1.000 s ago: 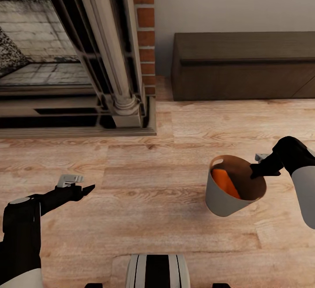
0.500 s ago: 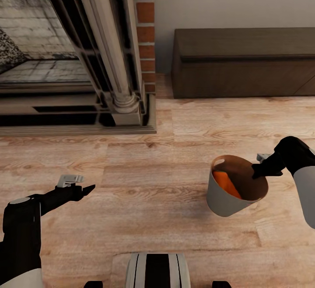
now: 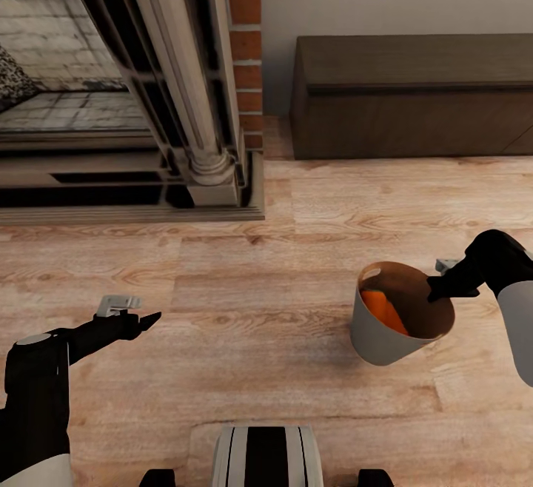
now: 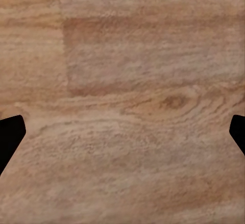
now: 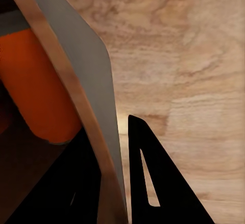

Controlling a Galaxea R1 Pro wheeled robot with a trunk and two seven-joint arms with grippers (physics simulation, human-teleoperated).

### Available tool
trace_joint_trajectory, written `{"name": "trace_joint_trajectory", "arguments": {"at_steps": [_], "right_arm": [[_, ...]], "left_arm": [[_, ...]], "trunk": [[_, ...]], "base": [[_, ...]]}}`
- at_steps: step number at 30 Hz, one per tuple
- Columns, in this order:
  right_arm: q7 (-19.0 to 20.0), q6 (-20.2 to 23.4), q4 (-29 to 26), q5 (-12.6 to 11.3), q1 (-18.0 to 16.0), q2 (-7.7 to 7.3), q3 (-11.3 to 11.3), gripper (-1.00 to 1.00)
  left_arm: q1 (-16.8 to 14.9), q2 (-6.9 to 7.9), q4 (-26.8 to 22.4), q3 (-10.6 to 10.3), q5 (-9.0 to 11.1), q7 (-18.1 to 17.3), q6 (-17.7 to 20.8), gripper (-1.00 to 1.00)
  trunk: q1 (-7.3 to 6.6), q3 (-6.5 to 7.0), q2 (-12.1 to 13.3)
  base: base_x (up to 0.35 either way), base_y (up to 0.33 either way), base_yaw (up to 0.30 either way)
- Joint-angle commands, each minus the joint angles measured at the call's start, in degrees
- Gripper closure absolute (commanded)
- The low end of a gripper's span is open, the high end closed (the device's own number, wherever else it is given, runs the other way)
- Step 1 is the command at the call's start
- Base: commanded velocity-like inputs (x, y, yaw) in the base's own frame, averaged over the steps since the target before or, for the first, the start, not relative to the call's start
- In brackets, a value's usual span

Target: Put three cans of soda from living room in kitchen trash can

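The tash can (image 3: 376,340), light grey outside and coppery brown inside, hangs tilted above the wood floor at the right of the head view. My right gripper (image 3: 438,291) is shut on its rim, one finger inside and one outside. An orange can of soda (image 3: 381,311) lies slanted inside it. The right wrist view shows the bin wall (image 5: 94,76) pinched between the dark fingers (image 5: 153,183), with the orange can (image 5: 41,91) behind it. My left gripper (image 3: 145,319) is open over bare floor at the left, its fingertips (image 4: 9,138) wide apart with nothing between them.
A dark fireplace with a pale column (image 3: 185,80) and a brick edge (image 3: 244,35) fills the upper left. A low dark brown cabinet (image 3: 414,95) stands against the wall at the upper right. Light wood floor (image 3: 281,265) spreads between them and my base (image 3: 266,459).
The whole picture has shifted: fireplace and cabinet sit a little higher in view, so the camera moved. Both arms and the held bin keep their places relative to me.
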Motion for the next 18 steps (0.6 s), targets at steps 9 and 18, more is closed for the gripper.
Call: {"name": "trace_joint_trajectory", "arguments": {"at_steps": [9, 18], "right_arm": [[0.14, 0.49, -0.38, -0.41, -0.01, -0.08, 0.00, 1.00], [0.16, 0.49, -3.90, -0.38, -0.01, -0.10, -0.10, 1.00]], "left_arm": [[0.00, 0.00, -0.01, -0.07, 0.00, -0.01, 0.00, -1.00], [0.00, -0.02, 0.03, -0.73, 0.00, 0.07, -0.03, -1.00]], "trunk": [[0.00, 0.00, 0.00], [0.00, 0.00, 0.00]], "base": [[0.000, 0.000, 0.000], [0.000, 0.000, 0.000]]}}
